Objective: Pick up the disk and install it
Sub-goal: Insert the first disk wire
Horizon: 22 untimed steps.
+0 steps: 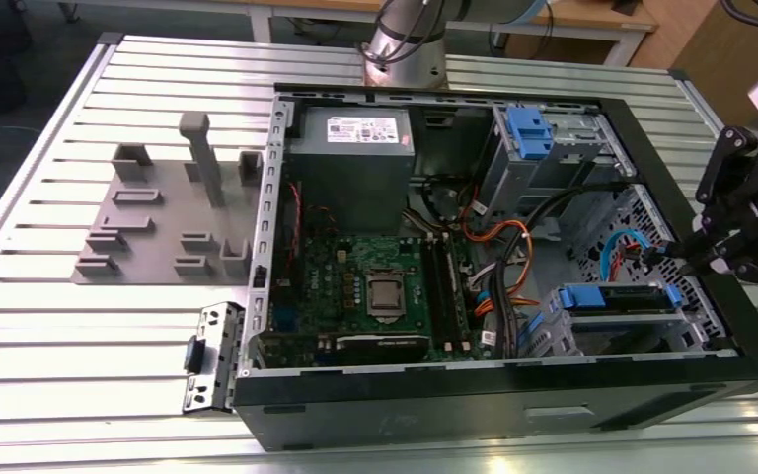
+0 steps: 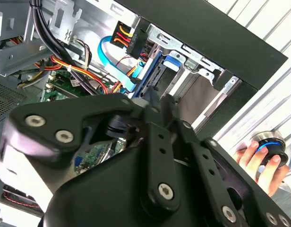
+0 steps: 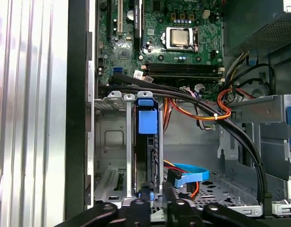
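Observation:
The disk (image 1: 616,296) sits in the drive cage (image 1: 695,331) at the corner of the open computer case on the exterior view's right, its blue rails showing along the top. In the first wrist view the disk (image 3: 147,156) stands on edge in its slot with a blue tab at the far end. The second wrist view shows the disk's (image 2: 152,78) connector end and blue rail. My gripper (image 1: 690,265) hovers at the case's right wall, close to the near end of the disk, and also appears in both wrist views (image 3: 155,205) (image 2: 148,101).
Black and orange cables (image 3: 207,109) run past the inner end of the cage, and a blue flat cable (image 3: 188,176) lies beside it. A grey power supply (image 1: 350,163), motherboard (image 1: 366,286) and a second cage with a blue bracket (image 1: 531,128) fill the case. A person's hand (image 2: 256,163) rests on a knob.

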Each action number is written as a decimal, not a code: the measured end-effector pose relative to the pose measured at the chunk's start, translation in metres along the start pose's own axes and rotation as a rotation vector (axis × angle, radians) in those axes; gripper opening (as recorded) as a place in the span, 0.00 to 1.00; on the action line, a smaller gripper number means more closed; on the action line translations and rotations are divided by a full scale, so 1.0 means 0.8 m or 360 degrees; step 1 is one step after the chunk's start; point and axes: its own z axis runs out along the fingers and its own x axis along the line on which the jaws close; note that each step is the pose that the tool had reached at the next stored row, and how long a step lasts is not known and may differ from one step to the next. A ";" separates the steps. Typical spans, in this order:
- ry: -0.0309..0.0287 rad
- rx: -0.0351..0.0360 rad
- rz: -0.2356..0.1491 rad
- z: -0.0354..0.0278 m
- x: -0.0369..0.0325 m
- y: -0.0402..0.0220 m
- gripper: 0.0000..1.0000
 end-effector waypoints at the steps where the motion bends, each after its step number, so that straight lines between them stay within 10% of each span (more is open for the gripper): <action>1: 0.00000 0.0000 0.0000 0.0000 0.0000 0.0000 0.29; 6: 0.00007 0.0000 0.0000 0.0001 -0.0001 -0.0003 0.41; 15: 0.00548 0.0000 0.0003 0.0116 -0.0173 -0.0098 0.41; 22: 0.00569 0.0000 0.0003 0.0250 -0.0404 -0.0122 0.41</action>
